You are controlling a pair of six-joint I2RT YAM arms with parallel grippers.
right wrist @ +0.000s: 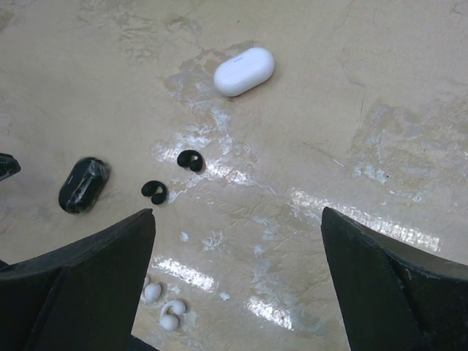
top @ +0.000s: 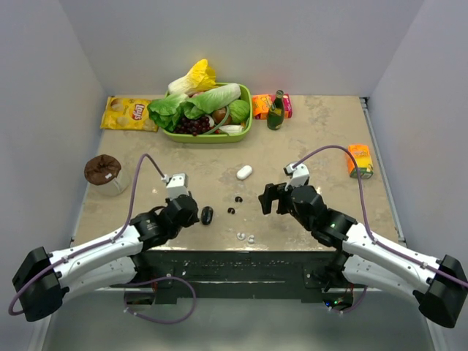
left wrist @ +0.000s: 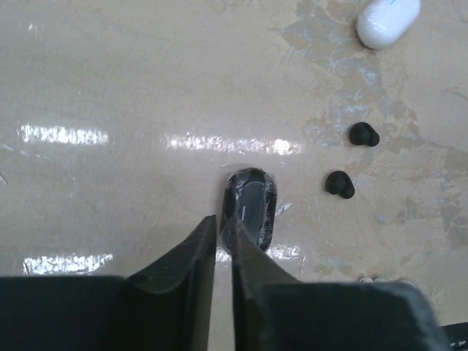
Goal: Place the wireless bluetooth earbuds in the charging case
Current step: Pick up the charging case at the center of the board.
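- Left end effector (left wrist: 221,230): jaws drawn nearly together with a thin slit between them and nothing in it. The black charging case (left wrist: 248,208) lies just past the tips at lower centre of the left wrist view, below the fingers and not touching them.
- Right end effector (right wrist: 238,281): jaws spread wide and empty, above the counter (top: 329,131).
- Two black earbuds (right wrist: 191,159) lie loose at centre left of the right wrist view, near each other. They sit between the black case and the white charging case (right wrist: 244,71) at upper centre.
- Two whitish earbuds (right wrist: 152,292) sit at the lower left edge, apart from both cases.
- Both cases look closed.
- Handling, as a judgement: the buds are tiny, light, hard, glossy and rounded, so they are apt to squirt from the pads or skid on the shiny counter. Take each across its widest part, with the tips low and a gentle closure.
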